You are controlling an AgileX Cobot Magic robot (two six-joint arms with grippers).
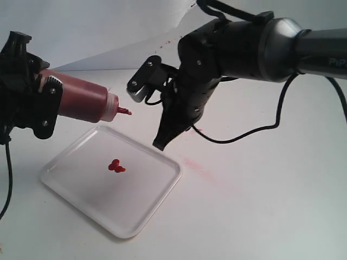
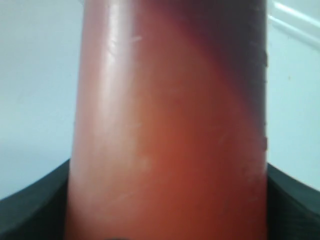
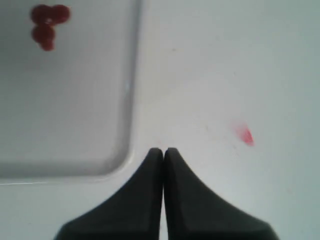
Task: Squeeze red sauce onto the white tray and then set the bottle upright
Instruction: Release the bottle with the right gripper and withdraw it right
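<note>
My left gripper [image 1: 46, 103] is shut on the bottle [image 1: 81, 101], held nearly level above the far left corner of the white tray [image 1: 65, 189]. Its red nozzle [image 1: 123, 111] points right, over the tray. The bottle's red-tinted wall [image 2: 170, 130] fills the left wrist view. A small cluster of red sauce [image 1: 115, 166] blobs lies near the tray's middle, and the same red sauce [image 3: 46, 22] shows in the right wrist view. My right gripper [image 1: 160, 144] hangs shut and empty just above the tray's far right rim [image 3: 131, 100]; its fingertips [image 3: 163, 150] meet.
Faint pink-red smears [image 1: 191, 161] mark the white table right of the tray, and one smear [image 3: 244, 134] appears in the right wrist view. A black cable [image 1: 244, 135] droops from the right arm to its gripper. A white backdrop rises behind.
</note>
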